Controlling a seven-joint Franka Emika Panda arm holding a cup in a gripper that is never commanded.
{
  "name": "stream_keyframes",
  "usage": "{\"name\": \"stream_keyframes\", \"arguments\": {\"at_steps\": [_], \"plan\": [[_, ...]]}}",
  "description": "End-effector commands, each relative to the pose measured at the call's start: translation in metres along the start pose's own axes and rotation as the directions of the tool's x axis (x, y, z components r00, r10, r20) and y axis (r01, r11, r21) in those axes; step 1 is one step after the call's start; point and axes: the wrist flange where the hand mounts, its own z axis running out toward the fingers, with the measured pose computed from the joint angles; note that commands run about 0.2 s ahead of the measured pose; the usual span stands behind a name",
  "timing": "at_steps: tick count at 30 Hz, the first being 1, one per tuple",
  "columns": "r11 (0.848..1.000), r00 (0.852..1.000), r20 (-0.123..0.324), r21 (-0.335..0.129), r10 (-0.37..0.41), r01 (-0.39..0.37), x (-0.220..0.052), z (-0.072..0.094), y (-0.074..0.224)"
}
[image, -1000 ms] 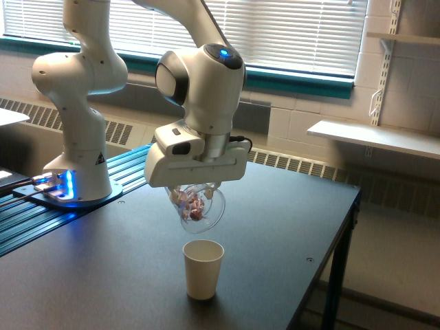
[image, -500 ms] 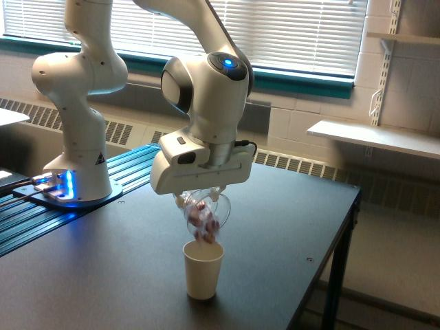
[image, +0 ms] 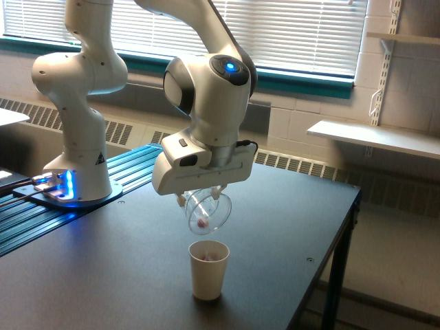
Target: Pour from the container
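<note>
- Clear plastic container (image: 207, 210) tipped steeply over at mid-table, mouth angled down and toward the exterior camera, slightly to the view's right, hanging just above an opaque paper cup (image: 208, 269).
- Gripper (image: 204, 197) mostly hidden beneath the white hand housing; fingers clamped on the container's upper rim or wall, by the look of it, though exact opening too obscured to tell.
- Only one small pink piece visible inside the see-through wall, low down near the lip; pink pieces showing inside the paper cup's rim, suggesting a pour almost finished.
- Key relation: container directly below the gripper, long axis slanting down from the fingers toward the paper cup, mouth sitting over the cup's opening but a shade to the left of its centre.
- Paper cup upright on the dark table (image: 289, 227), near edge of the scene, apart from the container with a clear gap between.
- Likely next need: a little more tilt or a small shake to free the last piece; risk of it dropping outside the rim if the mouth drifts farther left.
</note>
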Motion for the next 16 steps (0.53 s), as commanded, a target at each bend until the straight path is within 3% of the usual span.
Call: {"name": "stream_keyframes", "arguments": {"at_steps": [1, 6, 16], "plan": [[1.000, 1.000, 0.000, -0.015, -0.023, 0.023, -0.0037, -0.0021, -0.0010], [0.998, 0.999, -0.050, -0.060, -0.007, 0.004, -0.0056, 0.0018, 0.0011], [0.998, 0.997, -0.074, -0.052, 0.019, -0.023, -0.0069, -0.0027, 0.0027]]}}
